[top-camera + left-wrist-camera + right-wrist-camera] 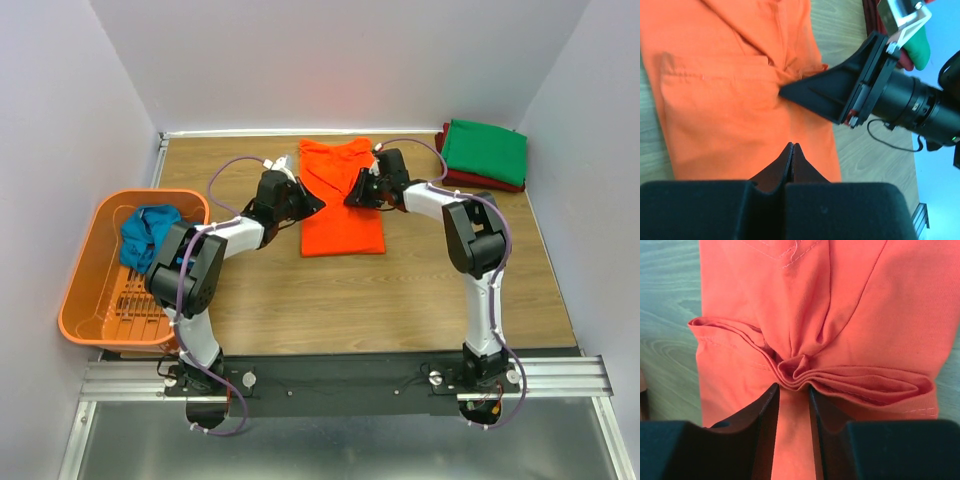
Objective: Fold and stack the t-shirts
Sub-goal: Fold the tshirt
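Observation:
The orange t-shirt (pixel 340 215) lies part-folded in the middle of the table, with a gripper at each side. My left gripper (pixel 320 203) sits at its left edge; in the left wrist view its tips (pixel 792 145) meet over the orange cloth (pixel 740 100), shut, with no cloth showing between them. My right gripper (pixel 349 198) reaches in over the right edge. Its fingers (pixel 792 386) squeeze a bunched fold of the orange t-shirt (pixel 865 315) between their tips. A green t-shirt (pixel 485 150) lies folded on a dark red one (pixel 480 183) at the back right. A teal-blue one (pixel 148 235) is crumpled in the basket.
The orange plastic basket (pixel 80 300) stands at the left table edge. White walls close in the back and both sides. The right gripper's body (pixel 880 90) reaches across the left wrist view, close to my left fingers.

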Robot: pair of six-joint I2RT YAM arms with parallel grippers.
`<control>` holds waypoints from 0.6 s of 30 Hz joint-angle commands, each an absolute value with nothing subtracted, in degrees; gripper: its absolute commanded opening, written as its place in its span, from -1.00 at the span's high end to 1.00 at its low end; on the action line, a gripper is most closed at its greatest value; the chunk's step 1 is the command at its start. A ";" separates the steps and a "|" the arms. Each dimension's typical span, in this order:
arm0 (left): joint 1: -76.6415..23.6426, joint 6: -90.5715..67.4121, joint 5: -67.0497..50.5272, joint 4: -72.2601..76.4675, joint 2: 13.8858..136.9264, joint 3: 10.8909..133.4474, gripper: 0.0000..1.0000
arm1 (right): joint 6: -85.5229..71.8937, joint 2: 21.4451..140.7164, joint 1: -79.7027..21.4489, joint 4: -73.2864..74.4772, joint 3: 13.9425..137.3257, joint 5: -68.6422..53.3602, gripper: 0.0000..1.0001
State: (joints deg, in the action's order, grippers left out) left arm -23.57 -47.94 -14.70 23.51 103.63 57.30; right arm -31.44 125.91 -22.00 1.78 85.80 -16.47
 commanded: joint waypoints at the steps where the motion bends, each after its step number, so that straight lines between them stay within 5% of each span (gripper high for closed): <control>1: -23.47 -48.52 -16.96 24.79 102.13 54.59 1.00 | -32.43 128.50 -21.88 4.13 80.97 -15.39 0.21; 18: -35.85 -58.17 -1.42 23.47 87.30 35.00 1.00 | -28.21 115.33 -30.32 11.08 62.95 -3.61 0.15</control>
